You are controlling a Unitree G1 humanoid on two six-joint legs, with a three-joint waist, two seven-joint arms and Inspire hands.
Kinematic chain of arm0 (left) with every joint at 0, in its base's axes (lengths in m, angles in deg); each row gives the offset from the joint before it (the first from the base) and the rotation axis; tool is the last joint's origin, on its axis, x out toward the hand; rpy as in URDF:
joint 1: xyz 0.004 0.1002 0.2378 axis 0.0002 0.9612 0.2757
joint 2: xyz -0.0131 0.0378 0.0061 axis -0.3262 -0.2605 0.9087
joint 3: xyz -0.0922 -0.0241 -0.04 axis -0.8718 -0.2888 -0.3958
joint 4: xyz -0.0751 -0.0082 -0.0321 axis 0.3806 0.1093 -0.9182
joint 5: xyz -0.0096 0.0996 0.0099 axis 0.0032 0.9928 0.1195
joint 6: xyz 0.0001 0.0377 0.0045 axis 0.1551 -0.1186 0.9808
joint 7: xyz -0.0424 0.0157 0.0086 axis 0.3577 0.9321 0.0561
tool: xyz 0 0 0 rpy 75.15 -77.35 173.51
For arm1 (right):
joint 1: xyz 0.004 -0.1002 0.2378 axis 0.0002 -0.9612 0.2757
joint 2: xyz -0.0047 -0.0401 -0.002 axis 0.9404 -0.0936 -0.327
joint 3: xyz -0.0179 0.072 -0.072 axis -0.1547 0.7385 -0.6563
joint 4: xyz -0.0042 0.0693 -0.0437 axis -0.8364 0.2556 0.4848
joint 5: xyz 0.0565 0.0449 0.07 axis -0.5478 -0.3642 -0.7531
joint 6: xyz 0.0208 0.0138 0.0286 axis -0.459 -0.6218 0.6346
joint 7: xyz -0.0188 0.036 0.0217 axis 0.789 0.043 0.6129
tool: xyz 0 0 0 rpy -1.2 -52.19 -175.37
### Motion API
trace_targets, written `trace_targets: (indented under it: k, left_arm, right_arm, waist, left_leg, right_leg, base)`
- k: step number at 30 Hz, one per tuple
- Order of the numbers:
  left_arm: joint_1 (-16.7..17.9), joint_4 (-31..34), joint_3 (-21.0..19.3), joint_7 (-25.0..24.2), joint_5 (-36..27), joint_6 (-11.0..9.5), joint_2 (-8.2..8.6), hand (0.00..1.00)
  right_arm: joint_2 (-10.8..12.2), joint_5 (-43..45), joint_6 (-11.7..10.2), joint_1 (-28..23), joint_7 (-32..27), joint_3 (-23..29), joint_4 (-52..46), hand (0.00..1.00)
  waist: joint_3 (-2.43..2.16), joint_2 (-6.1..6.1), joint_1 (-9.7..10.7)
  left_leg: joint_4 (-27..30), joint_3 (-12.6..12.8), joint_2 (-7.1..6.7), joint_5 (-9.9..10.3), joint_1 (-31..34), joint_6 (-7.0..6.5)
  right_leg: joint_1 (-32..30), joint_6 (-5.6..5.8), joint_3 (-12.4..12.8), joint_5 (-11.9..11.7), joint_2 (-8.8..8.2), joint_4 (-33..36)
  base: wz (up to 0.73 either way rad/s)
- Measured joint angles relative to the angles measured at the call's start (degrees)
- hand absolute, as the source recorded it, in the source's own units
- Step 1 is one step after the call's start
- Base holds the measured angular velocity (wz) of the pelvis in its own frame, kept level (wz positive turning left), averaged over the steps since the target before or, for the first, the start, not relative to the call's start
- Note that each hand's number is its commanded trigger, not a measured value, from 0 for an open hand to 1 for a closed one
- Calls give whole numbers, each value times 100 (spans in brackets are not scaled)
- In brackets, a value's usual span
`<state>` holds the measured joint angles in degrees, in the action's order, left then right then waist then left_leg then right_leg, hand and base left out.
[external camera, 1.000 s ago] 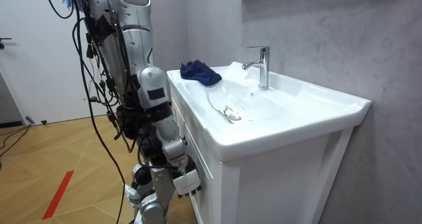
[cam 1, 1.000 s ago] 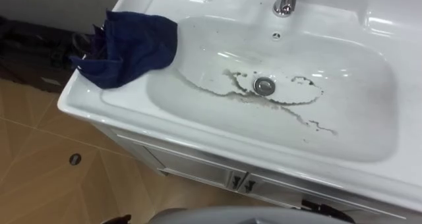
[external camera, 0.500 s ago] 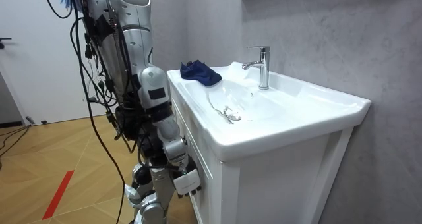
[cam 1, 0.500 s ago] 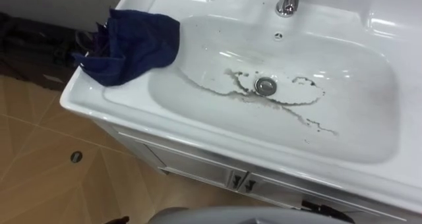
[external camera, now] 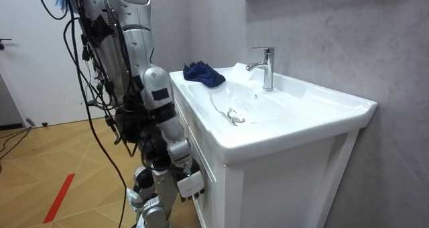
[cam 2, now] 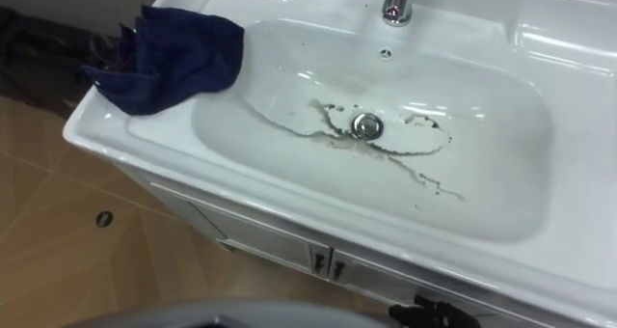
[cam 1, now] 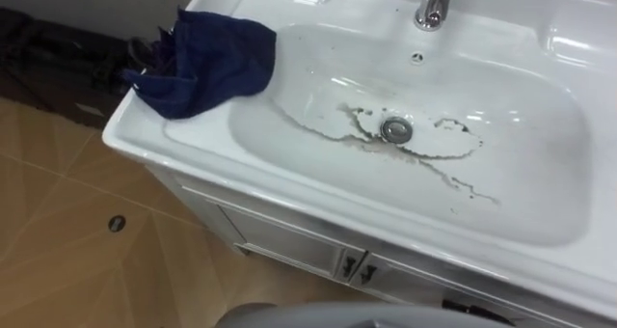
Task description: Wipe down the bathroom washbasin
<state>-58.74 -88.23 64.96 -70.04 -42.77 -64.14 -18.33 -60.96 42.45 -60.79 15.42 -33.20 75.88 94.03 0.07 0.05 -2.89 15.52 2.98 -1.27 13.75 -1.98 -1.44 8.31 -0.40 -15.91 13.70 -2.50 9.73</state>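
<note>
A white basin (cam 1: 289,188) lies below me, set in a white cabinet. Dark dirty streaks (cam 1: 439,156) curl around its metal drain (cam 1: 395,129) and trail towards the front right. A crumpled dark blue cloth (cam 1: 207,60) rests on the basin's left rim, partly hanging into the bowl; it also shows at the far end in the room view (external camera: 203,73). No hand touches the cloth. In the room view I stand at the cabinet's front, and my right hand (external camera: 190,185) hangs low beside the cabinet doors.
A chrome faucet (cam 1: 432,5) stands at the back of the basin. Cabinet doors with small handles (cam 1: 352,266) sit under the front rim. Left of the basin there are dark cables and gear (cam 1: 58,63) on the wooden floor (cam 1: 58,232).
The eye view has shifted, so the basin and cloth sit further right in the picture. The cloth and the streaks lie as before.
</note>
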Motion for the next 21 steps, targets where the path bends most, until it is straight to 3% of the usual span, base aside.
trace_targets:
  k: [7, 9, 16, 19, 21]
  left_arm:
    - [133, 180, -761, 606, -265, -7, -68, 0]
    - [133, 476, -844, 811, -355, -26, -79, 0]
    - [98, 1530, -1127, 1335, -418, -224, -329, 0]
    - [68, 2120, -1145, 1554, -452, -386, -422, 0]
    - [-49, 2401, -1289, 1678, -444, -496, -470, 0]
  right_arm:
    - [-103, 281, 127, -23, -76, 181, 10, 0]
    - [-184, 406, 142, -32, -106, 188, 12, 0]
    - [-265, 641, 119, -87, -142, 410, 2, 0]
    - [-276, 650, 82, -145, -169, 450, -47, 0]
    - [-276, 690, -12, -201, -163, 502, -48, 0]
  waist:
    - [2, -136, -89]
    - [22, -232, -190]
    - [49, -344, -242]
    - [45, -361, -241]
    - [4, -397, -250]
  left_leg:
    - [28, -183, -43, 22, 28, -40]
    - [22, -212, -53, 25, 37, -47]
    - [9, -238, -93, 24, 59, -49]
    - [20, -254, -104, 23, 72, -51]
    - [19, -253, -116, 23, 65, -52]
  right_leg:
    - [84, 46, -153, 23, -36, -5]
    - [80, 58, -165, 21, -31, -8]
    - [62, 63, -175, 26, -23, 18]
    - [37, 64, -155, 25, -26, 15]
    - [27, 69, -141, 27, -35, 15]
  base:
    - [14]
    - [3]
    - [0]
    - [0]
    - [0]
